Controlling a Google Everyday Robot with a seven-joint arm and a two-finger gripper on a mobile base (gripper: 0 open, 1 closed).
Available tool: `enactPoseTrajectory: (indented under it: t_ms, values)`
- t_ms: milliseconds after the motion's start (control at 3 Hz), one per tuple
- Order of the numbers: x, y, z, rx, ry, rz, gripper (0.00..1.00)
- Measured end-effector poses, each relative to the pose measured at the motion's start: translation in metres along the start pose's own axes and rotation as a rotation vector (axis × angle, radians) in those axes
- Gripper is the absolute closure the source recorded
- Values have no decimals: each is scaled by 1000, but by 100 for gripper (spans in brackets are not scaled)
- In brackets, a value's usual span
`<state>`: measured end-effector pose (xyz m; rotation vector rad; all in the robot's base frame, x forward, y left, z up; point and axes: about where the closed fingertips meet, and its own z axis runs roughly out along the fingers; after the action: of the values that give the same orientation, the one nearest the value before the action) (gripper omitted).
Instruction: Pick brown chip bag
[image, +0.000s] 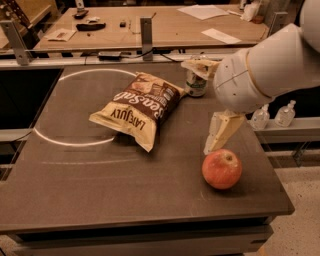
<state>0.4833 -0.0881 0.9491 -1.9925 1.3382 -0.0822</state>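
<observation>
The dark, flat-topped table (100, 200) fills most of the view. The bulky white rounded robot arm (265, 70) hangs over the table's right side.

The crinkly tan-yellow and dark brown chip bag (137, 107) is the thing to pick. It lies flat near the middle of the table, slightly towards the back, with one corner pointing at the front edge. It is left of the arm and clear of everything except the can at its far right corner.

A round red apple (222, 169) sits near the front right, well apart from the bag. A small silver-green metal soda can (195, 86) stands upright just beside the bag's back right corner.

The gripper (197, 107) is between the can and the apple, to the right of the bag and not touching it. Its pale tan fingers (220, 132) are spread wide. One reaches out over the can and the other points down at the table just above the apple.

In my judgement the reach has barely begun. To do it well, the arm should carry the gripper left, away from the can and the apple, and centre it over the bag's puffed middle. The spread should be kept until the tips straddle a fold. It should then come down gently, because the slick foil may slide or crumple, and close firmly before lifting.
</observation>
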Motion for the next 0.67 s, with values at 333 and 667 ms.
enactPoseTrajectory:
  t_ms: [333,667]
  values:
    - [1,-4,24,6,-18,-18,0]
    - [-1,-2,44,47,-77,-53,0]
